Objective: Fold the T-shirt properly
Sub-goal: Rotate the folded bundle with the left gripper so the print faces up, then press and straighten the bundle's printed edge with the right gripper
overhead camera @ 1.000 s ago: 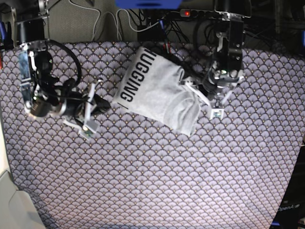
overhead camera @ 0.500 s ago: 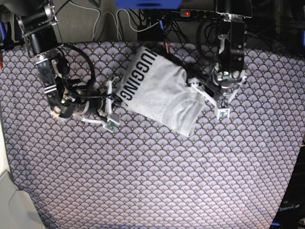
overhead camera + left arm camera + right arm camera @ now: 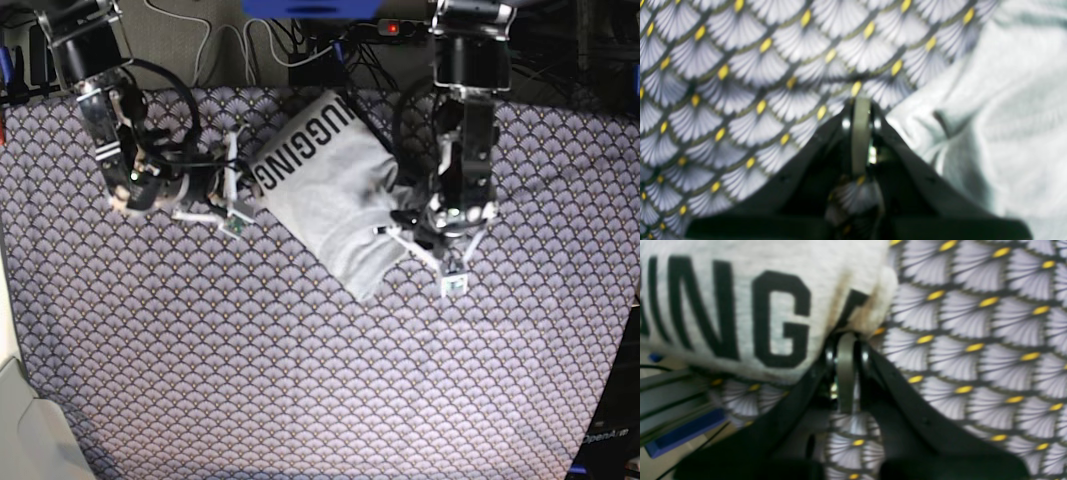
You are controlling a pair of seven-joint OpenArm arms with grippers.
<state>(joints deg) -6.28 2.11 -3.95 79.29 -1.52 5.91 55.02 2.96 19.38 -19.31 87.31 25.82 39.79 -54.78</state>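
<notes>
Taking the T-shirt (image 3: 325, 195) as the landmark: nearest the base camera, below its lower corner, lies only the purple scallop-patterned tablecloth (image 3: 300, 380) covering the table. The shirt itself sits toward the far half of the table as a folded, tilted grey bundle, with its black "HUGGING" lettering running along the upper left edge.

The left tool (image 3: 452, 270) is at the shirt's lower right edge, its jaws fully closed; in the left wrist view (image 3: 861, 103) its tips hover over the cloth just beside the grey fabric, holding nothing.

The right tool (image 3: 233, 205) is at the shirt's left edge beside the lettering, jaws also fully closed. In the right wrist view (image 3: 846, 340) its tips meet the shirt's edge near the final "G"; whether fabric is pinched cannot be told.

Beyond the shirt, past the table's far edge, lie cables and a power strip (image 3: 400, 28).
</notes>
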